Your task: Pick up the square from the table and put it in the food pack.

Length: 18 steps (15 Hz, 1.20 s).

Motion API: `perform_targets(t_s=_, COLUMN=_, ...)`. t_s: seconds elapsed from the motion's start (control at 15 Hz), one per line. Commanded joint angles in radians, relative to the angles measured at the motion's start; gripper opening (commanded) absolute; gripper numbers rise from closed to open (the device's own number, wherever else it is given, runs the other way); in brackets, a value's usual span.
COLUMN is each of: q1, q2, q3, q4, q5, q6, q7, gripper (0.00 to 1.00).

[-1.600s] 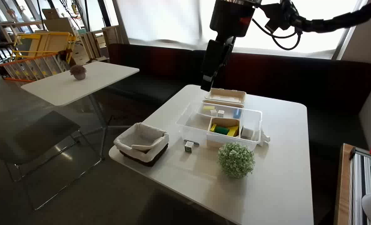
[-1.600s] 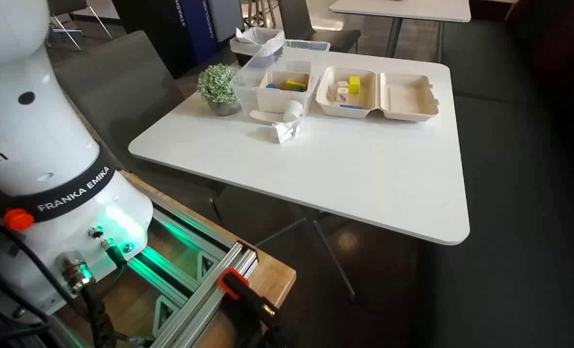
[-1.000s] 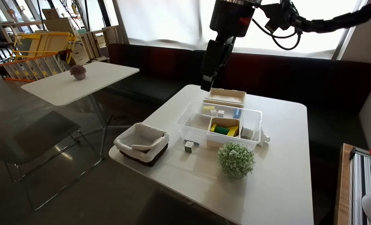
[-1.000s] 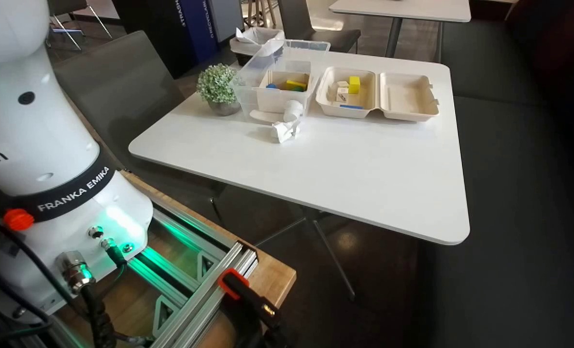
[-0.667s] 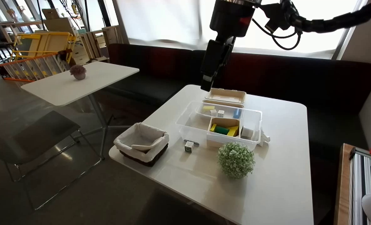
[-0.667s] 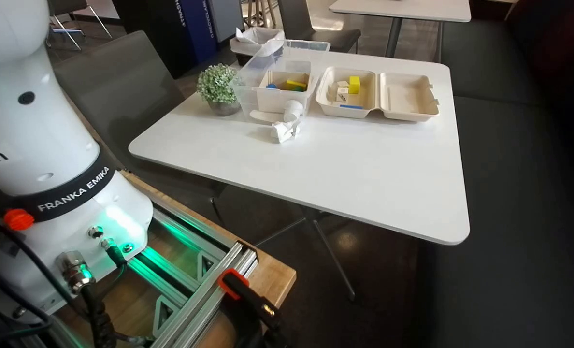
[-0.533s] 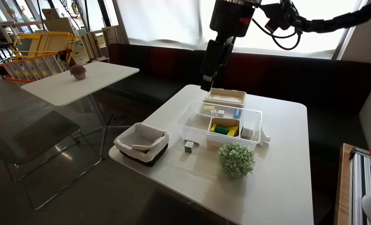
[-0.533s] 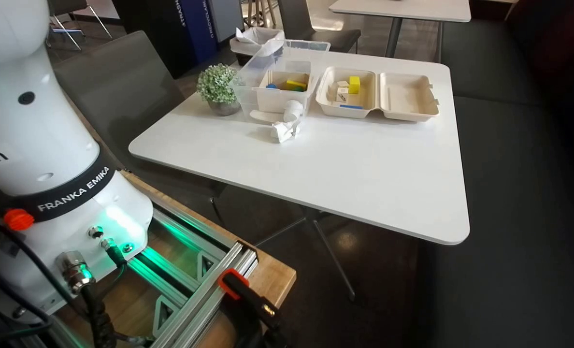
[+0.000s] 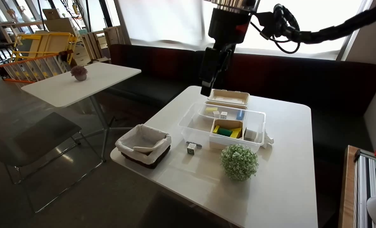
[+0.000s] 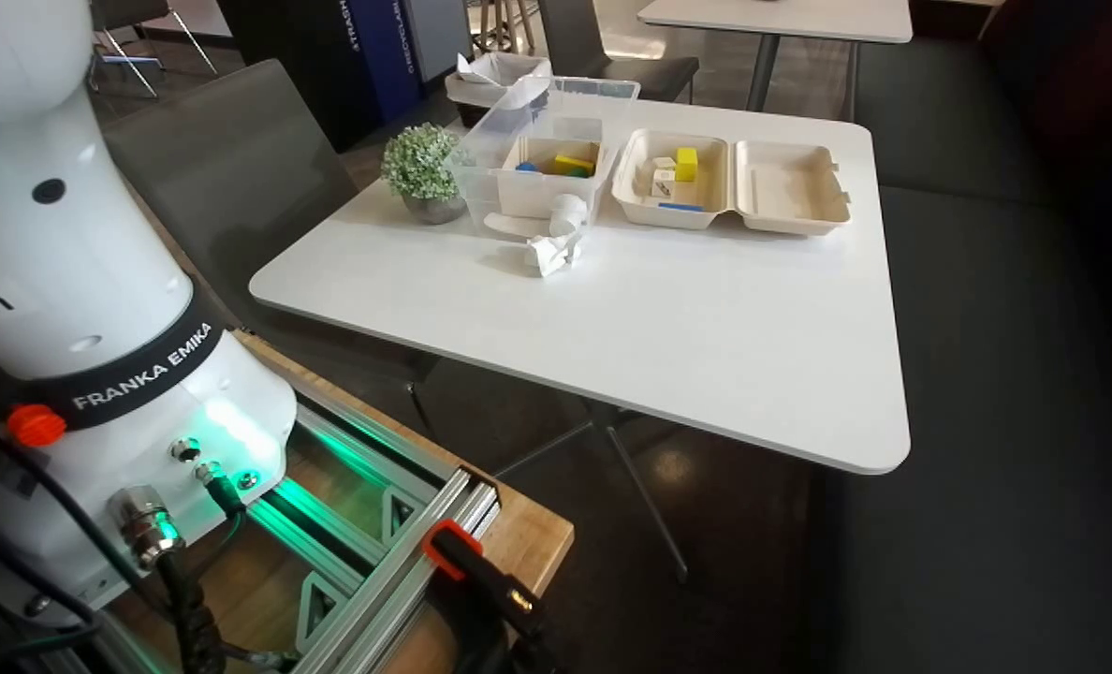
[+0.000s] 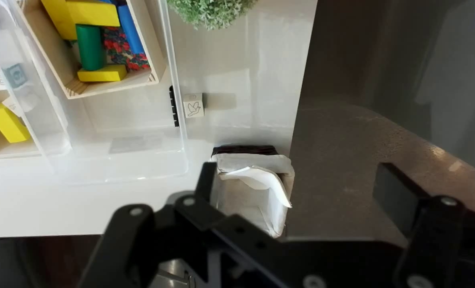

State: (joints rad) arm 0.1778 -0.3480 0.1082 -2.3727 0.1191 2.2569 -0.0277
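The square is a small pale cube (image 9: 191, 148) with dark print, lying on the white table in front of the clear bin. In the wrist view the cube (image 11: 193, 105) shows a bird drawing on top. It is hidden in an exterior view by the bin and the things in it. The food pack (image 10: 665, 216) is a beige clamshell, open, holding several small blocks. Its edge also shows in the wrist view (image 11: 9, 153). My gripper (image 9: 206, 91) hangs high above the table's far side, apart from everything. In the wrist view the gripper (image 11: 297, 174) is open with nothing between its fingers.
A clear bin (image 9: 194, 136) with a wooden box of coloured blocks stands between the cube and the food pack. A lined basket (image 9: 143, 158) sits at the table corner. A leafy plant (image 9: 239, 163), a thin dark bar (image 11: 174, 106) and crumpled paper (image 10: 552, 253) lie nearby.
My arm was still until half a second ago. The gripper has now shifted slightly left and down in an exterior view. The cube and the other objects have not moved.
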Motion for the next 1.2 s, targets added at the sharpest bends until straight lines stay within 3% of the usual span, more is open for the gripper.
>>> perform_targets(t_s=0.0, q1=-0.05, q2=0.128, q3=0.048, q4=0.075, q5=-0.089, q6=-0.007, q7=0.148, gripper=1.0)
perform_targets(t_s=0.2, q1=-0.068, q2=0.227, q3=0.072, q4=0.125, q5=-0.123, q6=-0.001, q7=0.354, gripper=1.0)
perform_targets(t_s=0.47, q1=-0.052, q2=0.331, q3=0.062, q4=0.186, q5=-0.038, q6=0.062, q7=0.514, gripper=1.0)
perform_targets(t_s=1.13, q1=-0.016, q2=0.464, q3=0.012, q4=0.157, q5=-0.191, q6=0.306, q7=1.136, gripper=1.0)
